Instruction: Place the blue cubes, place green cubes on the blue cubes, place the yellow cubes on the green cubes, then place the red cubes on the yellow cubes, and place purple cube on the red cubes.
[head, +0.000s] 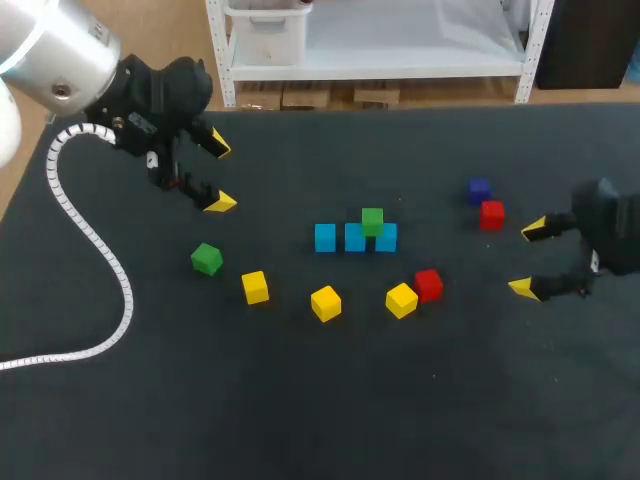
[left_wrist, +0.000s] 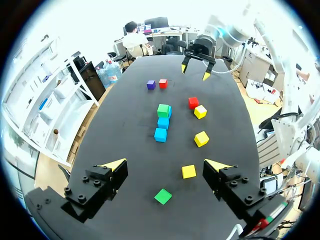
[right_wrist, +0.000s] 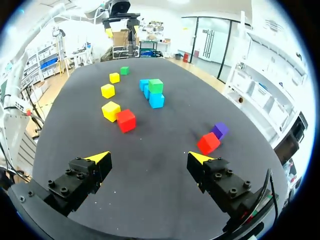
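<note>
Three blue cubes (head: 354, 238) stand in a row mid-table, with a green cube (head: 372, 221) on top of the two right ones. A loose green cube (head: 207, 259) lies to the left. Three yellow cubes (head: 255, 287) (head: 325, 303) (head: 401, 299) lie in front of the row, one touching a red cube (head: 428, 285). A second red cube (head: 491, 214) and the purple cube (head: 478, 190) sit at the right. My left gripper (head: 219, 173) hangs open at the back left, above and behind the loose green cube (left_wrist: 162, 196). My right gripper (head: 530, 258) is open at the right, with the red cube (right_wrist: 208, 143) just ahead of it.
The table (head: 320, 400) is a black mat. A white coiled cable (head: 95, 250) from my left arm trails over its left side.
</note>
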